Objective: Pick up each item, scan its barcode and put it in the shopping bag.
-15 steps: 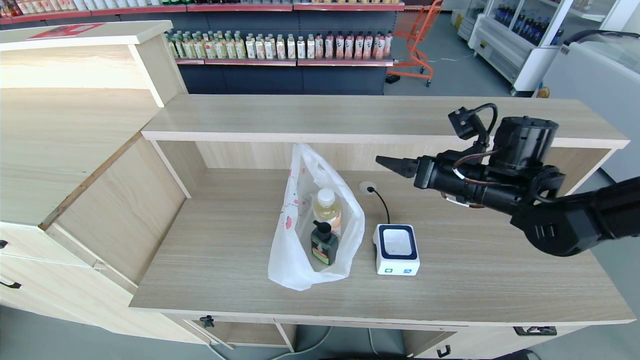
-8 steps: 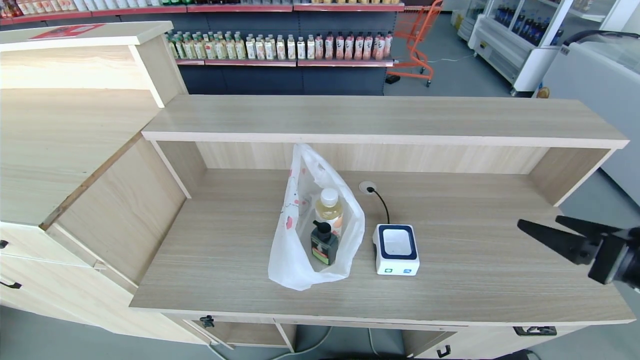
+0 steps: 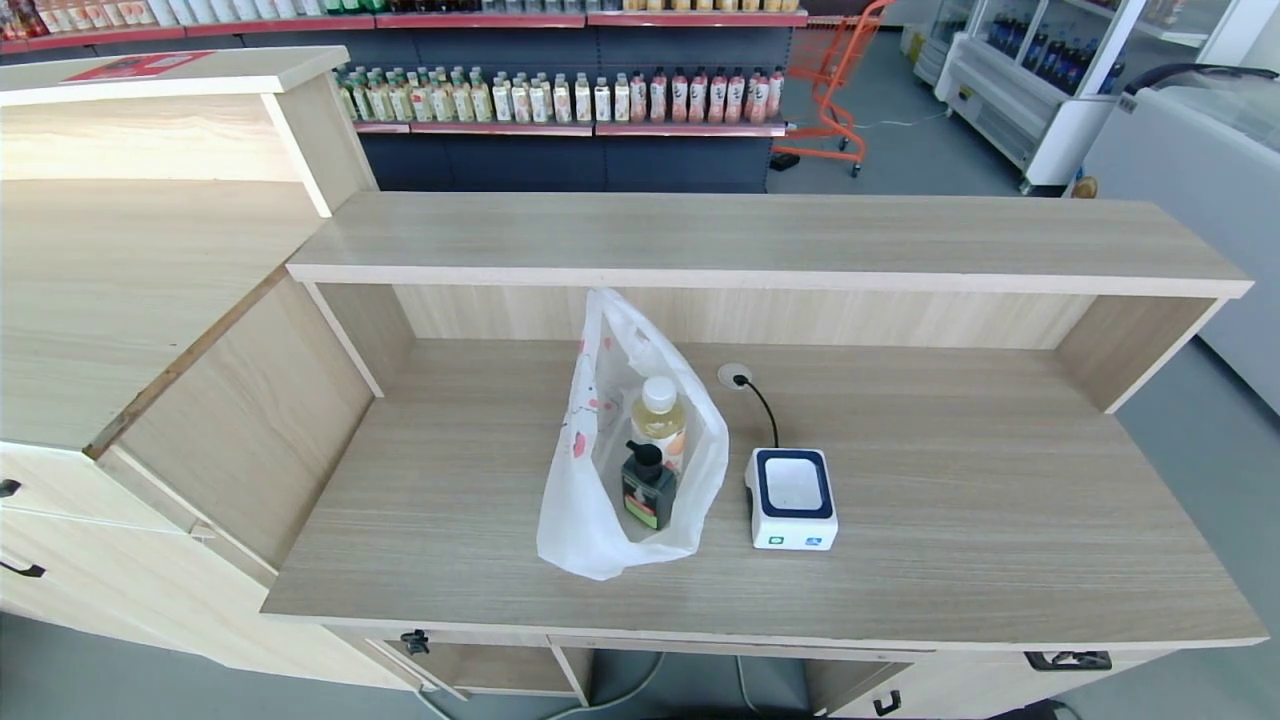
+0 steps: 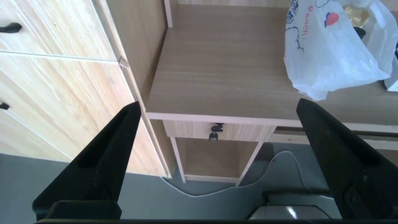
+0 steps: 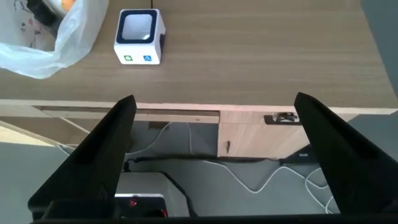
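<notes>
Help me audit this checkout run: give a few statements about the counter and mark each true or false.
1. The shopping bag stands open on the counter with two bottles inside. True.
2. The scanner sits on the robot's left of the bag. False: it sits on the bag's right, close beside it.
3. The dark pump bottle is nearer the robot than the yellow bottle. True.
4. The right gripper holds a bottle. False: its jaws are open with nothing between them.
5. The left gripper has its jaws open and empty. True.
</notes>
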You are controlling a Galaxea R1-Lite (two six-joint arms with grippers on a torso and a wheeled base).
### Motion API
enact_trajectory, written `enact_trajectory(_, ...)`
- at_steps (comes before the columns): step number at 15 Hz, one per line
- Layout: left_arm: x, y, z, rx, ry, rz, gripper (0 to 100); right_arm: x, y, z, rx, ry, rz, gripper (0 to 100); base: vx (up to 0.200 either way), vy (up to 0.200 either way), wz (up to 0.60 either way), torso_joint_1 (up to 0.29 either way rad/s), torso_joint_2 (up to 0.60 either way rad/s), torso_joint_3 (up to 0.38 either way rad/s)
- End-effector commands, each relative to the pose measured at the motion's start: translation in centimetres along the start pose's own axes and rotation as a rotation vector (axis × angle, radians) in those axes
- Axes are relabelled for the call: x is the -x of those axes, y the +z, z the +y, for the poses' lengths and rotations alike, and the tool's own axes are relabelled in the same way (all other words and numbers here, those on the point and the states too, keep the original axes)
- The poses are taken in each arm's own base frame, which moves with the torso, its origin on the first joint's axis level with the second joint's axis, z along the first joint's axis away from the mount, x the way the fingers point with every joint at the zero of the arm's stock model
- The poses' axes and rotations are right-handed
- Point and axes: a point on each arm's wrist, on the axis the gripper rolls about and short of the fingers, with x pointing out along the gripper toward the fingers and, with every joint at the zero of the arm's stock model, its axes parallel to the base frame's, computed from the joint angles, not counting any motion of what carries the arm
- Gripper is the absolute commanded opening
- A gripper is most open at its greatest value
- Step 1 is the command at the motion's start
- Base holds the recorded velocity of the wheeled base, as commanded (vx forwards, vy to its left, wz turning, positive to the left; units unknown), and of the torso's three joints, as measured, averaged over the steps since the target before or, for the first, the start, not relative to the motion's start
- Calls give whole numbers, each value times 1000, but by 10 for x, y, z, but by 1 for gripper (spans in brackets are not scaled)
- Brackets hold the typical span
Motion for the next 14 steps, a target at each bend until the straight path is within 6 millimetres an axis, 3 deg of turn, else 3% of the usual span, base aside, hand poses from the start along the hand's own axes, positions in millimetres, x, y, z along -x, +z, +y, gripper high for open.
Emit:
enact_trajectory(1,0,0,0,0,2,0,100,13,-16,0,-13,-4,-118,100,0,0,0,0,0,0)
enact_trajectory(13,0,0,0,7,-1,0,100,13,-16,0,19,-3,-118,100,0,0,0,0,0,0)
enact_trajectory(14,0,0,0,-2,-1,0,100,13,-16,0,19,-3,-118,100,0,-200,0,7,2,2)
